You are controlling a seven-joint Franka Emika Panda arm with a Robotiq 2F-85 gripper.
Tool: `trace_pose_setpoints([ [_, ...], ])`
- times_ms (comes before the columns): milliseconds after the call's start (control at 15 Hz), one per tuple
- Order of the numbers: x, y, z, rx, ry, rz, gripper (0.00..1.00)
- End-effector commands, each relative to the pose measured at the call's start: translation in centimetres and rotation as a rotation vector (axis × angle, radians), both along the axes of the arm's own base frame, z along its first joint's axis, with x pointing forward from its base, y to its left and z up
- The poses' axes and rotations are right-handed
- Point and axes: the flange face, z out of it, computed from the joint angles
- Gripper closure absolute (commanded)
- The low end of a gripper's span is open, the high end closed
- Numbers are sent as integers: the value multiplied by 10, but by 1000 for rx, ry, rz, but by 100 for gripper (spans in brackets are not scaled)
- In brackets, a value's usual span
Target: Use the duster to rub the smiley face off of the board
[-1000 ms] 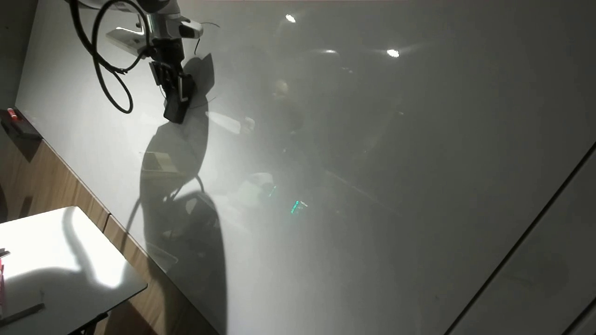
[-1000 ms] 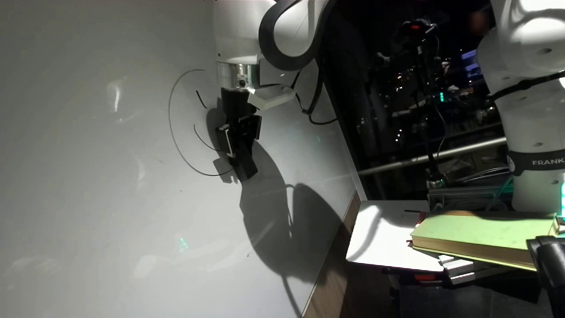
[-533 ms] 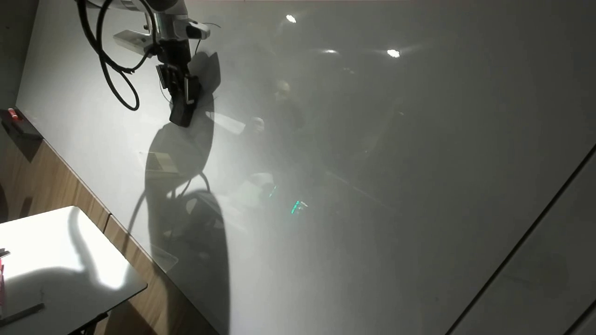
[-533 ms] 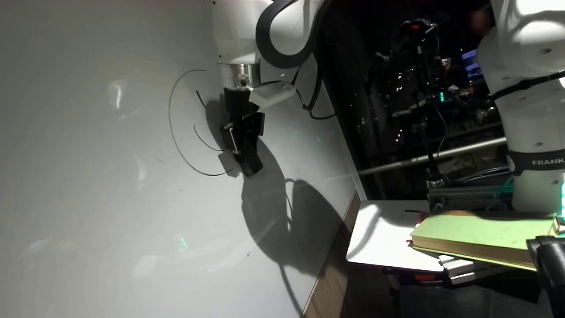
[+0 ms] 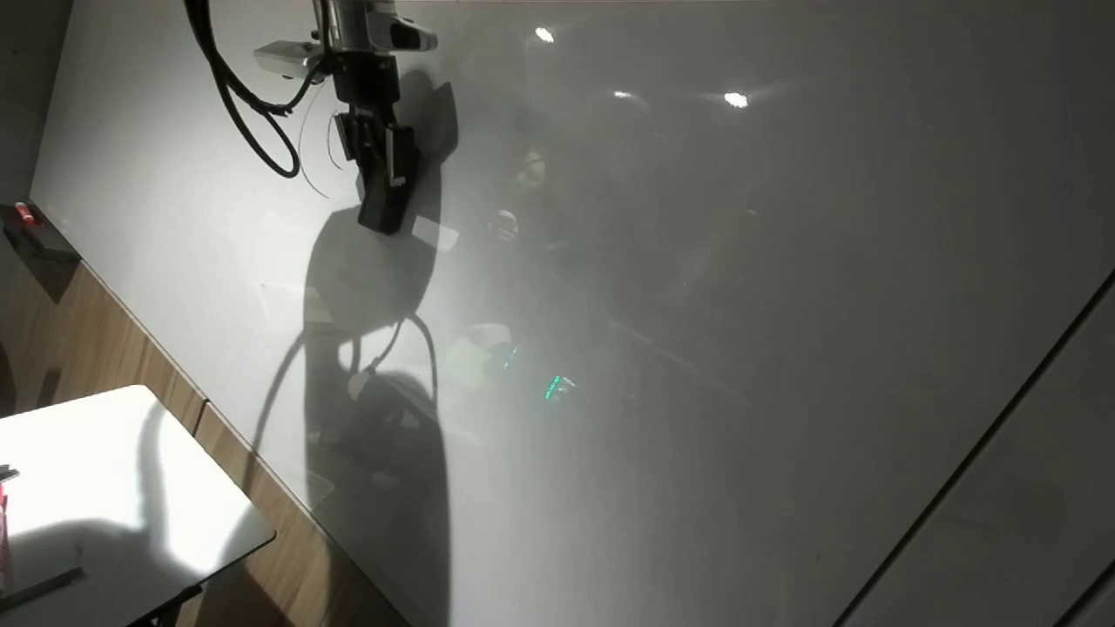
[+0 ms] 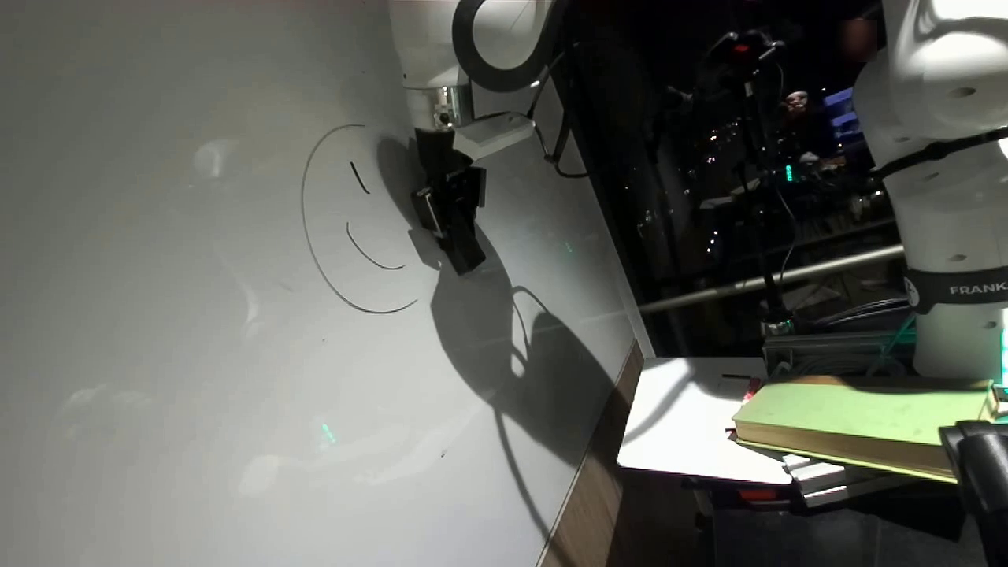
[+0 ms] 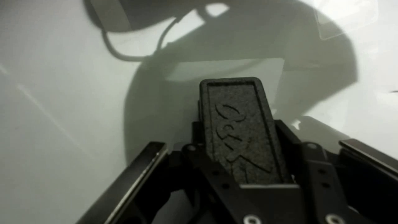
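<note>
Step in hand: you are probably partway through rubbing, with lines of the smiley face [image 6: 349,230] left on the board [image 5: 662,348].
Next stroke: sweep the duster [image 7: 231,93] across the curved mouth [image 6: 366,255], the eye stroke [image 6: 359,178] and then the outline [image 6: 378,313], overlapping passes so no thin line survives.
Board contact: you cannot tell for certain that the duster touches; a shadow [image 6: 424,246] just beside it in an exterior view hints at a gap, so ease in until its wiping side sits flat.
Pressure: press evenly; too hard a push could twist the block in your grasp.
Gripper [image 7: 239,130]: it holds the duster pinched between its fingers [image 7: 287,135].
Duster's place: clamped lengthwise, its end reaching past the fingertips, lettered side facing you in the wrist view.
Face's place: beside the gripper, near the duster; the outline breaks off on that side, and anything behind the gripper is hidden.
</note>
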Motion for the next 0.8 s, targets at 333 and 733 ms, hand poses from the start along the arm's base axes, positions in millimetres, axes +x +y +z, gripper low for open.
trace_pose_setpoints([
  [333, 19, -103, 88, -2, -34, -69, 69],
  [733, -18, -26, 66, 100, 33, 8, 69],
])
